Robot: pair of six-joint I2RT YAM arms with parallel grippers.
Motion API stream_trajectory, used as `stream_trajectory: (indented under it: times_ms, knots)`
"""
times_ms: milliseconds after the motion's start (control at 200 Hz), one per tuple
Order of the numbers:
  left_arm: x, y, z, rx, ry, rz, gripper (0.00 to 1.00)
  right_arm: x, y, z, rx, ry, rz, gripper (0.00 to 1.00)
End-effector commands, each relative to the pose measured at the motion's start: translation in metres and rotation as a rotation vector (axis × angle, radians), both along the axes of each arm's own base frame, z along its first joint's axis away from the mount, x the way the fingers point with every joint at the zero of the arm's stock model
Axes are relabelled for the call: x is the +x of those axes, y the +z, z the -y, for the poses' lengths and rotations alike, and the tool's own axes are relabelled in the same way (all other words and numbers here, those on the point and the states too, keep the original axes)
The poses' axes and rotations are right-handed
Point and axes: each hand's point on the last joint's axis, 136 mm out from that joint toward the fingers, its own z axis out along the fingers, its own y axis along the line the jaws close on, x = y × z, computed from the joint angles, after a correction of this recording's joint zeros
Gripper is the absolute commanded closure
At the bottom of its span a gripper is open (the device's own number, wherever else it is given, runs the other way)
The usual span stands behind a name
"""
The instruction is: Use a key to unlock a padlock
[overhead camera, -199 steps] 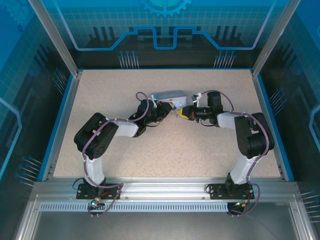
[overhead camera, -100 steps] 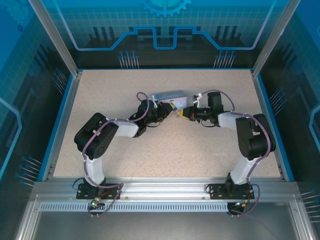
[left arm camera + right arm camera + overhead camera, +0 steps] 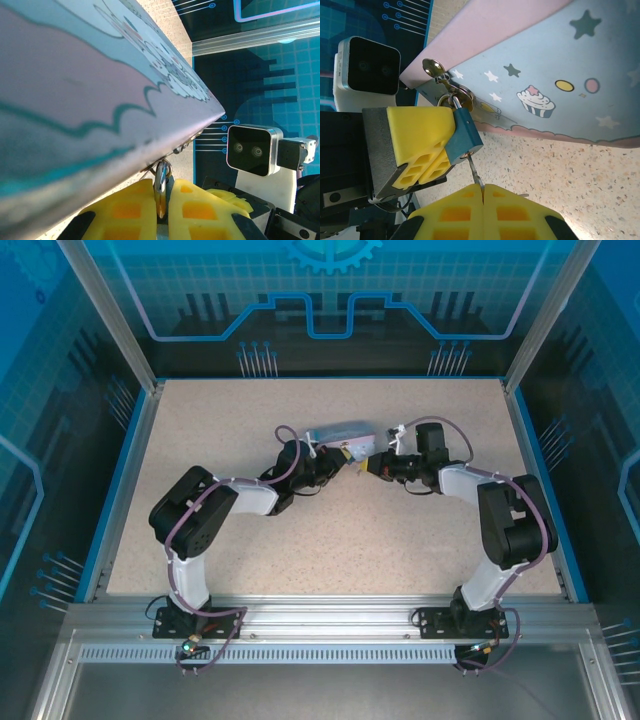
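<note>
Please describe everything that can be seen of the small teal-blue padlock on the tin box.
The small teal-blue padlock has a blocky, tilted body and a silver metal shackle, apparently closed, hooked through the brass-coloured hasp rings of the pastel cartoon-printed tin box. The yellow pads of the left gripper clamp its body. A thin metal key, pinched by the right gripper, enters its lower end.

Slim key (image 3: 474, 173) meets tilted teal padlock (image 3: 463, 134) underneath.

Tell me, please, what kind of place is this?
Probably a robotics lab work cell: a speckled table fenced by aluminium rails and blue printed panels, with a left arm and a right arm bolted at its near edge.
</note>
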Motion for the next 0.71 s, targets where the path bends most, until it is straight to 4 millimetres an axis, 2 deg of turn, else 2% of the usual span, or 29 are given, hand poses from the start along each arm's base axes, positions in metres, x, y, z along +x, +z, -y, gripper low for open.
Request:
stream_trajectory:
  times_ms: [0, 60, 110, 425, 700]
  knots:
    - [-0.014, 0.006, 0.02, -0.022, -0.092, 0.018, 1.0, 0.002, 0.007, -0.012, 0.024, 0.021, 0.03, 0.99]
    - [-0.015, 0.006, 0.02, -0.022, -0.091, 0.019, 1.0, 0.006, 0.011, -0.014, 0.054, 0.014, 0.037, 0.99]
    - [-0.014, 0.005, 0.019, -0.022, -0.085, 0.018, 1.0, 0.0, 0.002, -0.014, 0.067, 0.007, 0.004, 0.99]
    - [-0.011, 0.003, 0.016, -0.018, -0.06, 0.019, 1.0, -0.01, -0.002, -0.023, 0.106, -0.004, -0.031, 0.99]
    - [-0.012, 0.001, 0.017, -0.02, -0.068, 0.016, 1.0, -0.005, 0.001, -0.02, 0.111, -0.031, -0.017, 0.99]
